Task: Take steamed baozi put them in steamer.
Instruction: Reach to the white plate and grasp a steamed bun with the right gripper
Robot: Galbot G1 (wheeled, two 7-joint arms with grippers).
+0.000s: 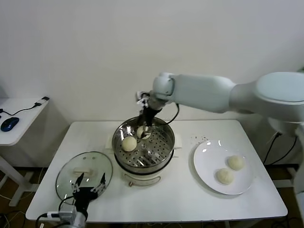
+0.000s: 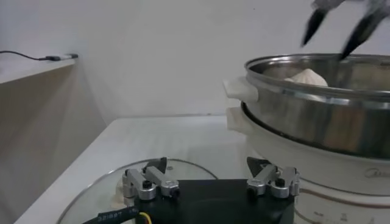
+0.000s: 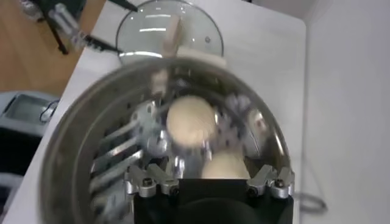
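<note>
The steamer [image 1: 164, 151] stands mid-table, a steel pot on a cream-white base. Two baozi lie on its perforated tray: one on the robot's left side [image 1: 128, 143], one at the far side [image 1: 142, 131]. My right gripper [image 1: 144, 124] hangs open just above the far baozi [image 3: 222, 165], its fingers apart on either side and not touching it. The other baozi in the pot [image 3: 191, 119] shows beyond. Two more baozi [image 1: 235, 162] [image 1: 224, 176] lie on the white plate [image 1: 204, 164]. My left gripper [image 1: 89, 184] is open and empty, low over the glass lid [image 1: 71, 173].
The lid with its white knob lies at the table's front left, beside the steamer [image 2: 317, 122]. The plate sits at the right. A side desk with a mouse [image 1: 9, 123] stands far left. The right gripper [image 2: 338, 27] shows above the pot rim in the left wrist view.
</note>
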